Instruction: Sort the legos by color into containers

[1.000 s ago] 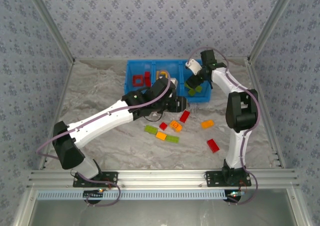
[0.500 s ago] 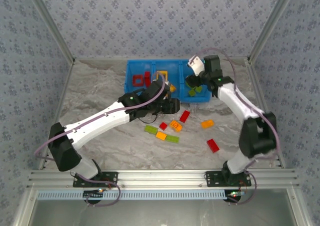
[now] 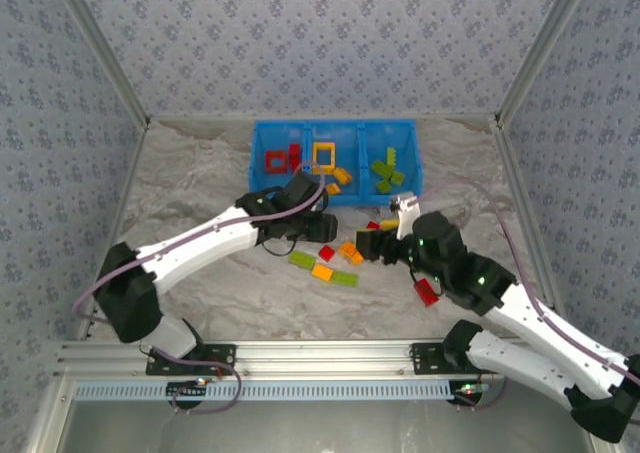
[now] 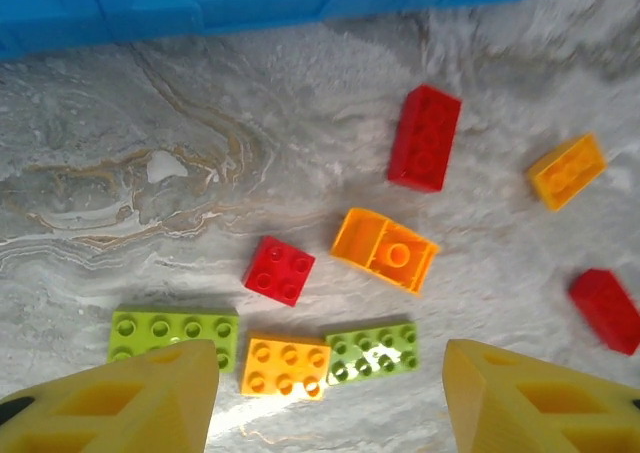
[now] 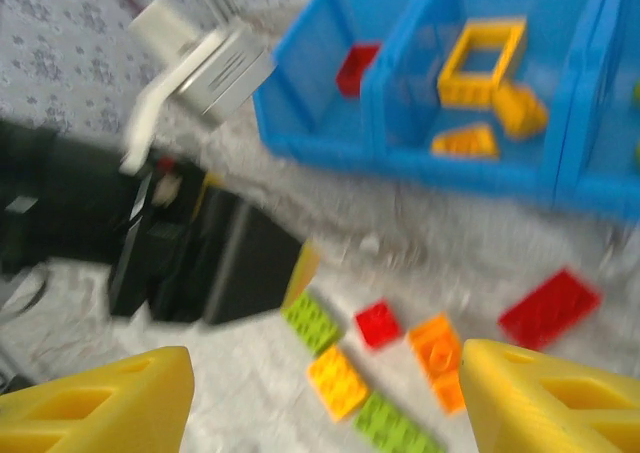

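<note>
Legos (image 3: 322, 271) sit in two lots. The sorted ones are in the blue tray (image 3: 262, 138) at 12 o'clock on the table (image 3: 190, 203): reds in its 9 o'clock compartment, orange-yellows with a yellow frame (image 3: 324, 155) in the middle, greens in the 3 o'clock one. A loose cluster of red, orange and green bricks lies at the table's centre, just off the tray's 6 o'clock wall, so the sorting looks roughly half done.

The left gripper (image 4: 325, 383) hangs over that cluster with jaws spread and nothing between them. The right gripper (image 5: 325, 393) faces the same bricks from 3 o'clock, likewise released and empty. The step in hand seems to be choosing the next brick.

Under the left jaws an orange brick (image 4: 287, 365) and a green brick (image 4: 372, 351) lie side by side, touching or nearly so. A small red square (image 4: 280, 270) sits apart at 11 o'clock of them. The next move calls for centring on a single brick before descending, and for the arms to take different targets, since both crowd one patch
</note>
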`<state>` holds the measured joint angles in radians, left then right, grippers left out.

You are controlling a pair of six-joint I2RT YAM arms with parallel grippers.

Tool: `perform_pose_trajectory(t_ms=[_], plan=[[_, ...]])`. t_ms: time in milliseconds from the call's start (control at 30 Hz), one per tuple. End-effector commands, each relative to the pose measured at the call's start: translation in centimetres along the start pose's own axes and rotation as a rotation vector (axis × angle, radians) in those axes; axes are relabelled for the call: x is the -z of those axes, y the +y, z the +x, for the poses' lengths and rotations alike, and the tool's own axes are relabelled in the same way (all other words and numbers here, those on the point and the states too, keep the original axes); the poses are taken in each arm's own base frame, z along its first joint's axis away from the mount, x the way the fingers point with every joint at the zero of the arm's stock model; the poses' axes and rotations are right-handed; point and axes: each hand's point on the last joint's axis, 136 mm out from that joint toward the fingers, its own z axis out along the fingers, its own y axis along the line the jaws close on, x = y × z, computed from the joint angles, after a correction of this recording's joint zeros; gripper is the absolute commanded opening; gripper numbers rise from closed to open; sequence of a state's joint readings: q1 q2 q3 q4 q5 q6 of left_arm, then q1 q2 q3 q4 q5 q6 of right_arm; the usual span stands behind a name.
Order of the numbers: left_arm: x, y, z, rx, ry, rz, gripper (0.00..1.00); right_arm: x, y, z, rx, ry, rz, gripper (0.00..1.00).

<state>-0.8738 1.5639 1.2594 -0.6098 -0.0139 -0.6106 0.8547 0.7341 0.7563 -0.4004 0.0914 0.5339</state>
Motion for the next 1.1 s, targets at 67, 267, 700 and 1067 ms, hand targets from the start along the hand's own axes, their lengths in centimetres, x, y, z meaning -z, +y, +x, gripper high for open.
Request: perform_pose_trajectory(t_ms=[67, 267, 700, 1067], plan=[[-3.7, -0.1, 1.1, -0.232, 0.146, -0.002, 0.61, 1.1, -1.9, 5.1, -0.228, 0.109, 0.121, 0.72], [-6.9, 0.5, 1.9, -0.307, 0.222, -0.044, 0.54, 1.5, -1.2, 7.5, -0.233, 0.151, 0.138, 0.69], [-9.9, 1.8, 5.0, -0.373, 0.331, -0.111, 0.56, 1.6, -1.4, 8.0, -0.227, 0.143, 0.160, 0.69], [-12.1, 3.1, 6.7, -0.362, 0.370, -0.162, 0.49, 1.7, -1.1, 7.7, -0.219, 0.137, 0.151, 0.68]])
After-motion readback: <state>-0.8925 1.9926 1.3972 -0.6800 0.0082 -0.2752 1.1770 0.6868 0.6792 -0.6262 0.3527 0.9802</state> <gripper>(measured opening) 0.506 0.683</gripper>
